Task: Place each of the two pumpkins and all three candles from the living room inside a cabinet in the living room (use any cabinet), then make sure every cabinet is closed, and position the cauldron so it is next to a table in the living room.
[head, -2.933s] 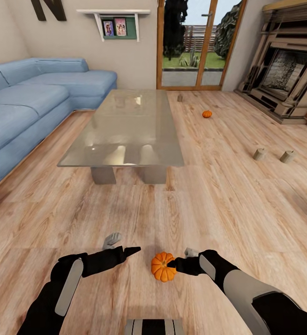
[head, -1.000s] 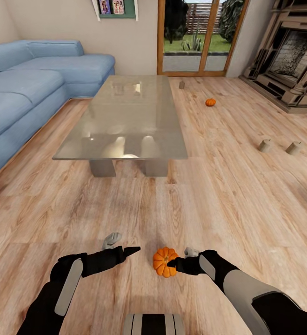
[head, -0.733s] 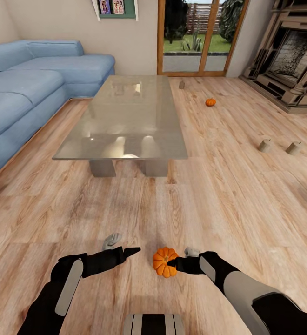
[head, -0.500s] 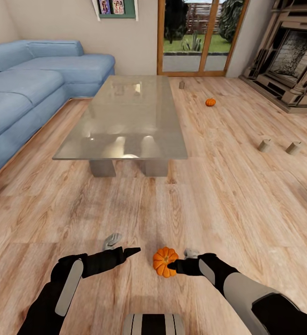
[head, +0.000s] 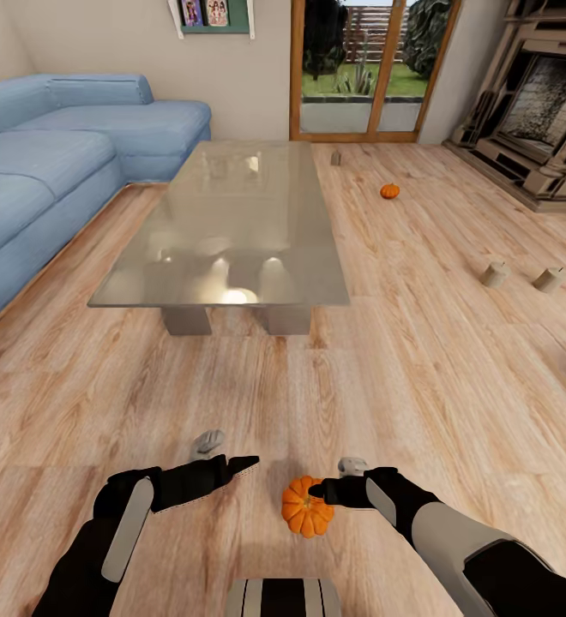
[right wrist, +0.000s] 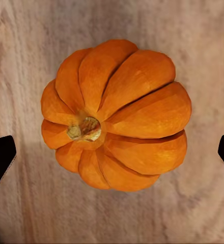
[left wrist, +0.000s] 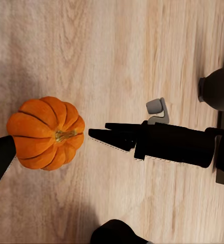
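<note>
One orange pumpkin (head: 307, 507) sits on the wood floor right in front of me. My right gripper (head: 322, 491) hovers over its top, open. In the right wrist view the pumpkin (right wrist: 117, 114) lies between the two spread fingertips (right wrist: 0, 157), with no contact. My left gripper (head: 244, 464) hangs open a little to the pumpkin's left, and from it I see the pumpkin (left wrist: 46, 133) and the right gripper (left wrist: 117, 137). A second pumpkin (head: 389, 191) lies far off. Two candles (head: 494, 274) (head: 548, 279) stand at the right, and a third candle (head: 335, 158) near the door. The table (head: 223, 223) is ahead.
A blue sofa (head: 51, 163) runs along the left. A stone fireplace (head: 544, 111) stands at the far right, and a glass patio door (head: 360, 68) is behind the table. Open wood floor (head: 420, 368) stretches between me and the candles.
The whole view has shifted: the table and candles sit lower and nearer. The near pumpkin has slid down under my right gripper's tips. Both arms hold the same pose.
</note>
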Motion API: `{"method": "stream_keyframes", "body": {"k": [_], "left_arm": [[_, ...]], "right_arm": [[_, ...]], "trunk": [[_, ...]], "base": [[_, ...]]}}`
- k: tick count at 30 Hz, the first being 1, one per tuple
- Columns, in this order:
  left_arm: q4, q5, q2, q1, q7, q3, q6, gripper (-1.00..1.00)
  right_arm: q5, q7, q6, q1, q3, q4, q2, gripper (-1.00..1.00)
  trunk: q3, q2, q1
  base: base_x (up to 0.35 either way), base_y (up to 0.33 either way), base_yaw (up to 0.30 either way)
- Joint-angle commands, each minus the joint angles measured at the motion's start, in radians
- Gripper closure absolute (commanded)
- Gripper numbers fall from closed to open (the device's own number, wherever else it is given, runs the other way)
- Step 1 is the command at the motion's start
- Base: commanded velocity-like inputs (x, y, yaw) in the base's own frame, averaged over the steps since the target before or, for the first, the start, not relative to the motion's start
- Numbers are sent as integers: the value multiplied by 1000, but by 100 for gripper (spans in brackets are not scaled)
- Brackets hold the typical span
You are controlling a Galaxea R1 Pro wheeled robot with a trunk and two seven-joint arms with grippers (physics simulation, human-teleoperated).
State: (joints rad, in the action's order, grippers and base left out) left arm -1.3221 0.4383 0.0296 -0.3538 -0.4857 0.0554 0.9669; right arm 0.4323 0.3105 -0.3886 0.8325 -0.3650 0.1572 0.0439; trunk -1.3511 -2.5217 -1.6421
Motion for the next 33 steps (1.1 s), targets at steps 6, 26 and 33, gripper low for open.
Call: {"method": "stream_keyframes", "body": {"k": [6,26,33], "left_arm": [[0,-4,1,0,-7,3,6,-100],[0,-4,-2,-1,-8,5,6,-100],[0,-4,-2,0,-8,5,6,-100]], "right_arm": [[8,1,-4,0,-6,1,-1,-100],[8,1,-4,0,-6,1,1,-100],[8,1,-4,0,-6,1,1,-100]], "trunk": [[-1,0,0],[-35,-2,-4],[-63,-4,-7]], "base": [[56,0,0],[1,0,0],[0,0,0]]}}
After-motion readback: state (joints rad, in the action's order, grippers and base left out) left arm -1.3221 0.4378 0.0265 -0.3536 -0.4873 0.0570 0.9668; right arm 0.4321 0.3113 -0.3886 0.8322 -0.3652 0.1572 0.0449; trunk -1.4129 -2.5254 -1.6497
